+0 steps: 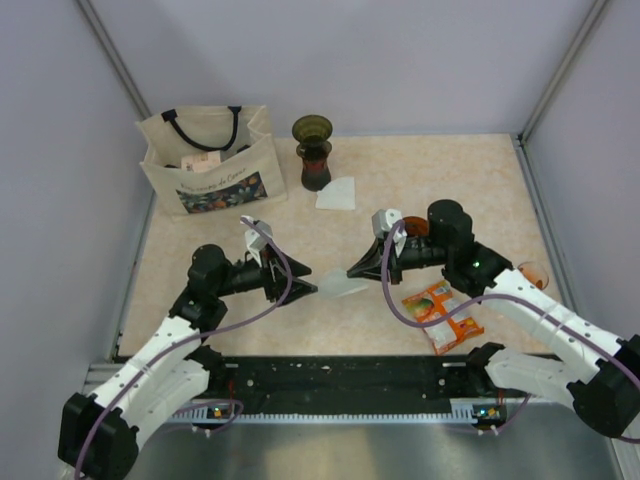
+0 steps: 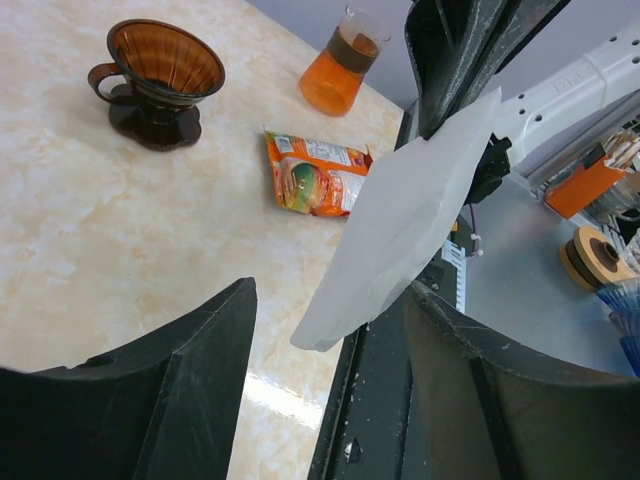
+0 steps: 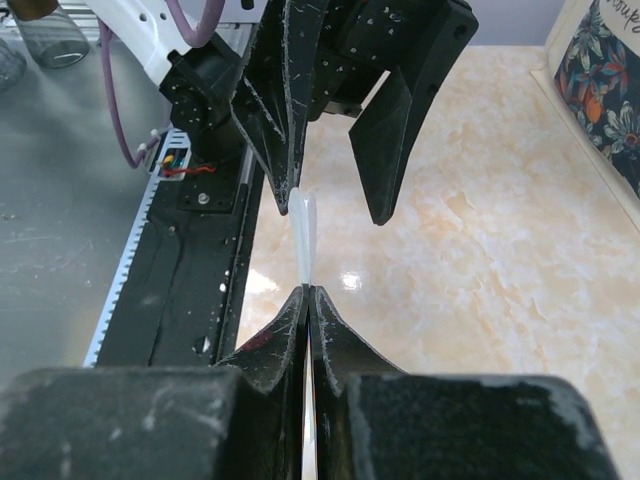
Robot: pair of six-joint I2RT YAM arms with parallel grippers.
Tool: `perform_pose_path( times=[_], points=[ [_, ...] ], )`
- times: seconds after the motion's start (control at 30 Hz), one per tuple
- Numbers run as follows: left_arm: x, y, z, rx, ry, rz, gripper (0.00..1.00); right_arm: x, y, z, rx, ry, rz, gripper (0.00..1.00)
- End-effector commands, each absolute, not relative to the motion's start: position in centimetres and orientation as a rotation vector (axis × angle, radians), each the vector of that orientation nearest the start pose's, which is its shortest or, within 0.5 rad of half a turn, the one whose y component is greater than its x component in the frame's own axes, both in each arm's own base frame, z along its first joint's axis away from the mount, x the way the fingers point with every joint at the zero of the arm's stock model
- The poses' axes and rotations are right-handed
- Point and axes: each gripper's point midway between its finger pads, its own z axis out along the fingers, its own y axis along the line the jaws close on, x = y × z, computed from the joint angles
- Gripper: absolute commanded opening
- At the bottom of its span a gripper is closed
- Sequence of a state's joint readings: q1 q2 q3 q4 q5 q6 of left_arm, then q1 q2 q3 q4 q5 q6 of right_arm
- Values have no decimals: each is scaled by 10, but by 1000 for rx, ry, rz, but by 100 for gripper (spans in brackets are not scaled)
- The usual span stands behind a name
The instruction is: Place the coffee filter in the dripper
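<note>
Noting right jaws clamped on the filter [image 2: 400, 220], left jaws apart around it; we judge off-centre closing could crumple it.

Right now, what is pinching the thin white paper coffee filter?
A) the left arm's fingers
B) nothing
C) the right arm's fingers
C: the right arm's fingers are shut on the thin white paper coffee filter; the left arm's fingers stand open around it.

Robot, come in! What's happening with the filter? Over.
Right claw shut on filter; left claw open around its other end. Dripper stands mid-table, behind right claw. Second filter lies farther back.
</note>
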State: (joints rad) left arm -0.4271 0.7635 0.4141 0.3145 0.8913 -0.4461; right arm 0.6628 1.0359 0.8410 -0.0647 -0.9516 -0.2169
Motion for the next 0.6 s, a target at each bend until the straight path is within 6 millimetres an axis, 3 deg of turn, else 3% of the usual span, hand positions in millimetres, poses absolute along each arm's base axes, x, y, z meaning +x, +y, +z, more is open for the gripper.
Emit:
perform_pose_path(
  times=[0.0,0.27,0.57],
  points=[
    [166,-238,245,765,1557,-1333,65,157,298,288,-1389,1203,1165,0],
    [172,-227,244,709,1581,-1217,64,158,298,286,-1396,1211,1161,0],
    [164,-237,245,766,1542,-1324,64,153,298,289,-1404,1194,1187,0]
  ],
)
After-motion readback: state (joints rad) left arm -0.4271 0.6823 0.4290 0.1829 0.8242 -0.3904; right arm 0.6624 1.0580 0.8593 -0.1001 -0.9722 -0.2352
